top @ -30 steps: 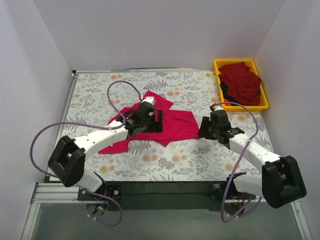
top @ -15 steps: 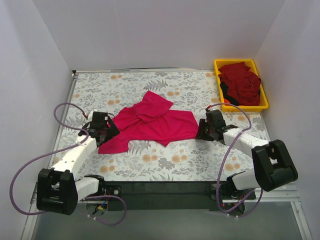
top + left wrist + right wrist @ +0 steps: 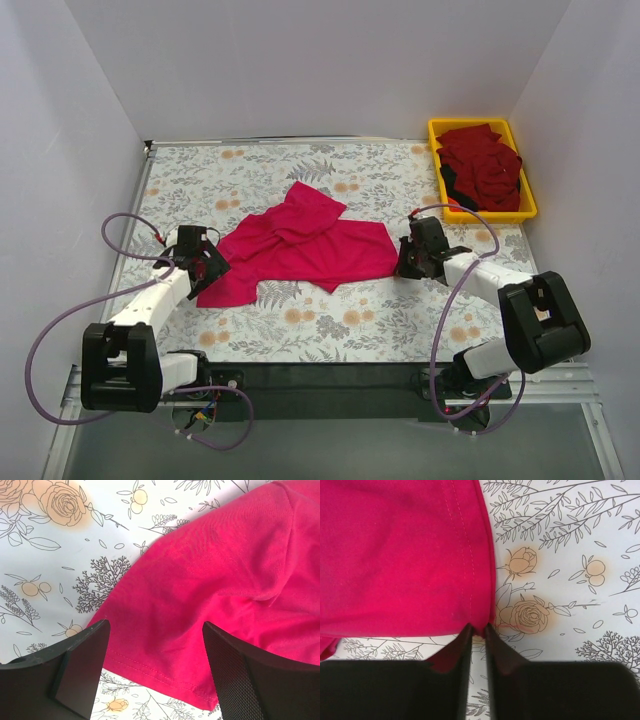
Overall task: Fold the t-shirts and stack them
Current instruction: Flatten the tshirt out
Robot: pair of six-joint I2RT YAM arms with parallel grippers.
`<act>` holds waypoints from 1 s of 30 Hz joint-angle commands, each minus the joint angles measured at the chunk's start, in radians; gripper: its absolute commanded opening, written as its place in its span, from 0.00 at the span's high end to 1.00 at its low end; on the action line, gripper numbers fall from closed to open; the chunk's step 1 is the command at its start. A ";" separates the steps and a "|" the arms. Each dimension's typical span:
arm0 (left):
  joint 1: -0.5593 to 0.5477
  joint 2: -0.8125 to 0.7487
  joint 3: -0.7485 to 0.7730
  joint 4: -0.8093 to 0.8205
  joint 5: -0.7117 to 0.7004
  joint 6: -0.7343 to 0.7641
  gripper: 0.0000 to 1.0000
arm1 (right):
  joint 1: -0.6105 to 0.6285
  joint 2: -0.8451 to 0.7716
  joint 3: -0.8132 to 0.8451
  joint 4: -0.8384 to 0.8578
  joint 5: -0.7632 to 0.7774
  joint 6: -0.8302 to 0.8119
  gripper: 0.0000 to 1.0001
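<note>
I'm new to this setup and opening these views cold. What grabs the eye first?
The bright magenta-pink t-shirt lying crumpled in the middle of the floral table dominates. The left gripper sits open over its left hem, and the right gripper is nearly closed at its right corner. In the far right corner, a yellow bin holds a heap of darker red shirts.

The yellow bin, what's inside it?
A heap of dark red t-shirts fills the yellow bin, with something black at its left. The bin's floor is covered.
</note>
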 commanded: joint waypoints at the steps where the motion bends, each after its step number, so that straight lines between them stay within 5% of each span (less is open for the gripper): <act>1: 0.006 -0.002 0.000 0.016 -0.019 -0.008 0.31 | -0.005 0.014 0.019 0.012 0.006 -0.018 0.86; 3: 0.006 0.007 0.004 0.014 -0.027 -0.008 0.31 | -0.003 0.009 0.020 0.009 0.013 -0.024 0.98; 14: 0.006 0.096 0.032 0.018 -0.024 0.002 0.31 | -0.069 0.083 0.140 0.000 0.059 -0.050 0.99; 30: 0.005 0.032 0.036 -0.076 0.070 0.001 0.31 | -0.157 0.298 0.414 0.012 0.080 -0.018 0.99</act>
